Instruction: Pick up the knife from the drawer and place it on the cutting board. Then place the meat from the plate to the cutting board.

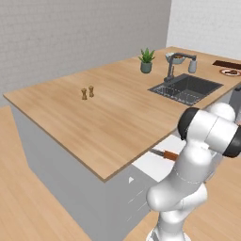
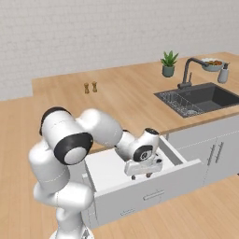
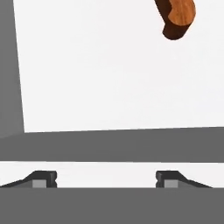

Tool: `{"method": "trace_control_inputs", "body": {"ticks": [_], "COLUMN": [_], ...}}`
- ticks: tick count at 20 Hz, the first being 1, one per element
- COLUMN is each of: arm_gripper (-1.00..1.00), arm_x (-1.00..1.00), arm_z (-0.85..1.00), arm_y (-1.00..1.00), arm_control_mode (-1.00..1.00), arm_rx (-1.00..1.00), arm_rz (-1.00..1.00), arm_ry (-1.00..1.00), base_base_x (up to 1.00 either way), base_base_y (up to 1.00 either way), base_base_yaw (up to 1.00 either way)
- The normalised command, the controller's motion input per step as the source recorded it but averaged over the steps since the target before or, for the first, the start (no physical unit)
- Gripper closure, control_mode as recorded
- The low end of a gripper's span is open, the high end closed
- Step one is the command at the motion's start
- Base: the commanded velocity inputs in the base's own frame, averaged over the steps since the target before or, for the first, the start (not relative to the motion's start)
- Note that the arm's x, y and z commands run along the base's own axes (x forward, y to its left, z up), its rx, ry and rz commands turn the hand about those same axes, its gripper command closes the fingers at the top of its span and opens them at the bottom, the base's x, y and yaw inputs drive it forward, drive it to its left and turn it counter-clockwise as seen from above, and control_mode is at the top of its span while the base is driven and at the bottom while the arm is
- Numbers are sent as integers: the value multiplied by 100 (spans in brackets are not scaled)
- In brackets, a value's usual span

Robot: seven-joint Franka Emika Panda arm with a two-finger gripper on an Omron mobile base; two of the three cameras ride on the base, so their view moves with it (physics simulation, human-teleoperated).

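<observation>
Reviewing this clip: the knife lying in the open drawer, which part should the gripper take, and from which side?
Probably the orange-brown handle of the knife, from straight above. It lies flat on the floor of the drawer, so only a downward approach gets fingers on either side, and the handle is thicker than the blade. The gripper hangs in the drawer, jaws apart, handle end off to one side.

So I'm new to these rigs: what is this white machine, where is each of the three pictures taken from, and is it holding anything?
It is a white robot arm on a drivable base in a simulated kitchen. Two pictures come from cameras on the base, behind the arm to its left and right; the third looks along the hand. The gripper reaches into the open drawer, where the knife lies; its orange-brown handle shows in the hand view. The fingertips stand apart, gripping nothing. On the counter are a sink, a potted plant and two small shakers.
</observation>
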Motion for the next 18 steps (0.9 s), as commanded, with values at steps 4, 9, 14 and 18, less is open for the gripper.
{"method": "trace_control_inputs", "body": {"ticks": [4, 9, 14, 18], "arm_gripper": [-100, -100, -100, -100], "arm_x": [-100, -98, -51, 73], "arm_z": [-35, -44, 1, 25], "arm_y": [-69, -71, -64, 12], "arm_control_mode": [-100, -100, -100, -100], "arm_rx": [4, 4, 3, 0], "arm_rz": [0, 0, 0, 3], "arm_ry": [0, 10, 6, -7], "base_base_x": [0, 0, 0, 0], "base_base_y": [0, 0, 0, 0], "base_base_yaw": [0, 0, 0, 0]}}
